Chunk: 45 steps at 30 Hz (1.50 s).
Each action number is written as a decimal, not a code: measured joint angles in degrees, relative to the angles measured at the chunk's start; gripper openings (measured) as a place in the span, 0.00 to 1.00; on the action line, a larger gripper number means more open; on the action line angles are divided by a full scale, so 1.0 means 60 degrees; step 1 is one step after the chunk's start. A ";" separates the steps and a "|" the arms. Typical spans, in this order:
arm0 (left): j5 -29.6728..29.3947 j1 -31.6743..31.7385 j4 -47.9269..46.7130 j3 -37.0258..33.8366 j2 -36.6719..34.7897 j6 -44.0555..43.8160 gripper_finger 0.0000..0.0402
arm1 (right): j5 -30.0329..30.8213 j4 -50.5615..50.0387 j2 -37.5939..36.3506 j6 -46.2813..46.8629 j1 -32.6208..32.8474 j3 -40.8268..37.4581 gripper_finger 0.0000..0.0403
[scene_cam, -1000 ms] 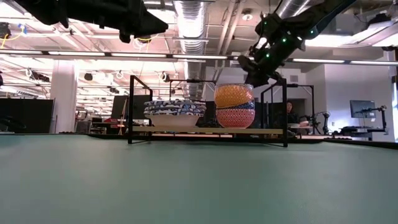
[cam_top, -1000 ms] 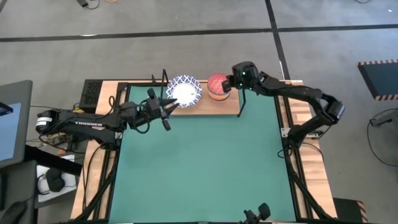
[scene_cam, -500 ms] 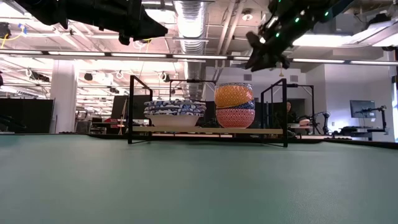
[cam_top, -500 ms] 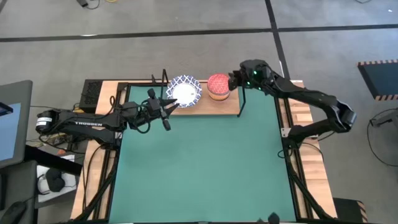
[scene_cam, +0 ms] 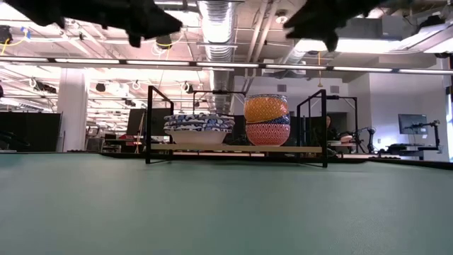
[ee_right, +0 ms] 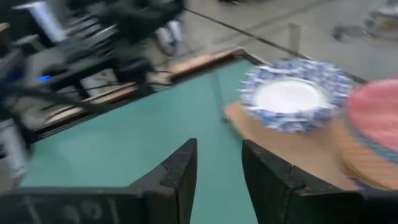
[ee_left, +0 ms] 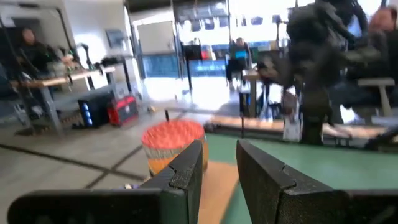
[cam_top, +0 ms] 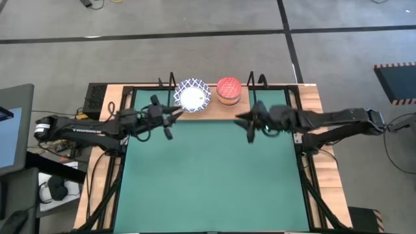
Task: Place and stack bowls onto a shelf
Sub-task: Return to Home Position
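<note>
Left tool (cam_top: pixel 170 117): above desk (cam_top: pixel 214 175), just beside white bowl stack (cam_top: pixel 192 95); slightly spread, empty. Right tool (cam_top: pixel 246 122): over desk near shelf (cam_top: pixel 211 107), spread, touching nothing. Red-topped bowl stack (cam_top: pixel 229 90) on shelf beside white bowl stack.
</note>
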 joint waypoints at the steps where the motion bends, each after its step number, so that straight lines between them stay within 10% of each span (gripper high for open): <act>1: -0.0088 -0.0064 0.0011 -0.0076 -0.0253 0.0019 0.22 | 0.0260 0.0160 -0.0134 -0.0059 0.0485 -0.0135 0.37; 19: -0.0269 -0.1025 0.1073 -0.3920 -0.4545 -0.0787 0.22 | 0.6495 -0.0915 -0.0914 -0.0265 0.6361 -0.0844 0.07; 29: -0.0238 -0.1026 0.1335 -0.4214 -0.4887 -0.0735 0.22 | 0.1404 0.5976 -0.1618 -0.2983 0.5135 -0.4373 0.06; 45: -0.0829 -0.1019 0.0894 -0.4214 -0.4897 -0.0655 0.22 | -0.0273 0.2007 -0.5746 -0.2484 0.2532 -0.4764 0.05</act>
